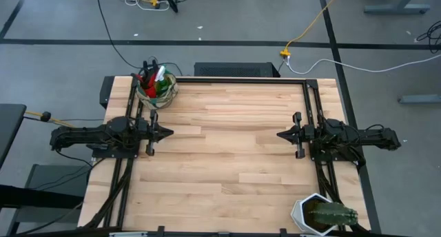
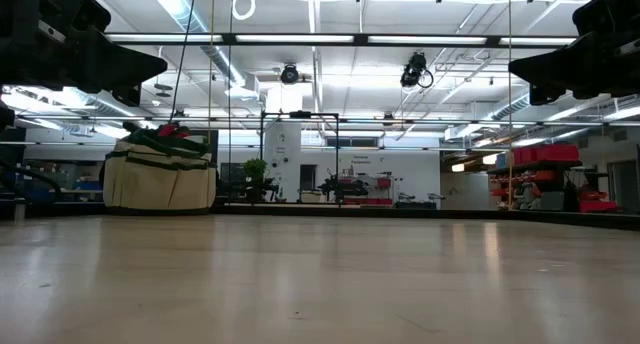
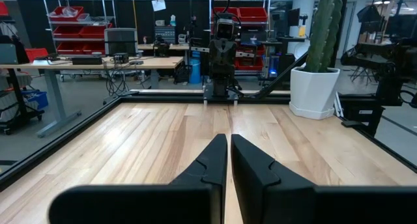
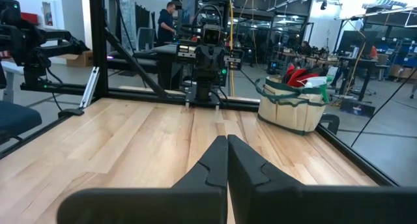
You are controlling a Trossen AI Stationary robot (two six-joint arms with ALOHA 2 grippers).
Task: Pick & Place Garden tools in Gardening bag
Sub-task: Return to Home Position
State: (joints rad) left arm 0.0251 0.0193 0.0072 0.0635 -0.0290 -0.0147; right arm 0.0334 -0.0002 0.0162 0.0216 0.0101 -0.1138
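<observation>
At the near right corner of the table, a white pot with a green cactus is seen; it is no part of the job. Midway along the table, the 2 arms are held level and face each other from opposite edges. The left gripper and the right gripper are each carried above the wood, fingers pressed together with nothing between them. No tool is seen lying on the boards. At the far left corner the gardening bag stands upright. The garden tools are bunched inside it, with the red-and-black glove showing above the rim; the rest cannot be told apart. The packing is judged done. Only the parking of the arms is judged to be in hand, and that looks all but finished.
</observation>
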